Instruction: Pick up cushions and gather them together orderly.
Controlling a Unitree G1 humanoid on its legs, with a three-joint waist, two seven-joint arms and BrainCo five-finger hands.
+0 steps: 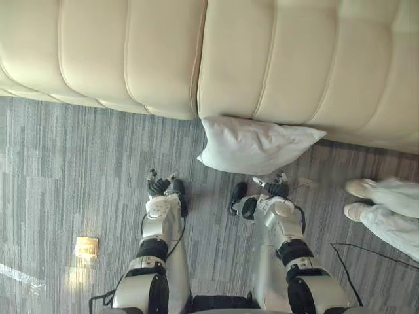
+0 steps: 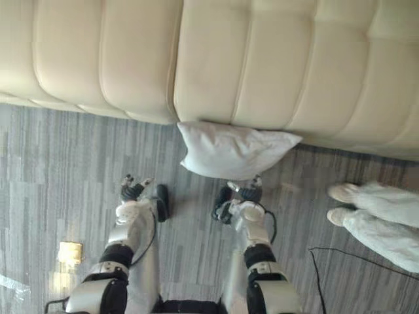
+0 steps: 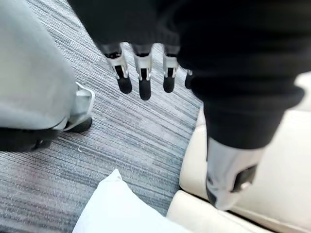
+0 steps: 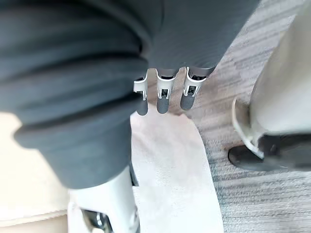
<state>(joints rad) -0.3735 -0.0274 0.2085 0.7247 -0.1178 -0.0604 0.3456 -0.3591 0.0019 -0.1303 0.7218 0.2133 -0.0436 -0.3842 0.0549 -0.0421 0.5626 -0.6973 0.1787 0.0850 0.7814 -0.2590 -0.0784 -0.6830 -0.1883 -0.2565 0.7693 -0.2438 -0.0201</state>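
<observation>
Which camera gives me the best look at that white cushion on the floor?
Left eye view: the whole cushion shows, lying at the foot of the sofa. The right eye view matches it; each wrist view catches part of it.

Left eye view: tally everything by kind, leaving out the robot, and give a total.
cushion: 1
sofa: 1
floor plate: 1
person: 1
cable: 1
Total: 5
</observation>
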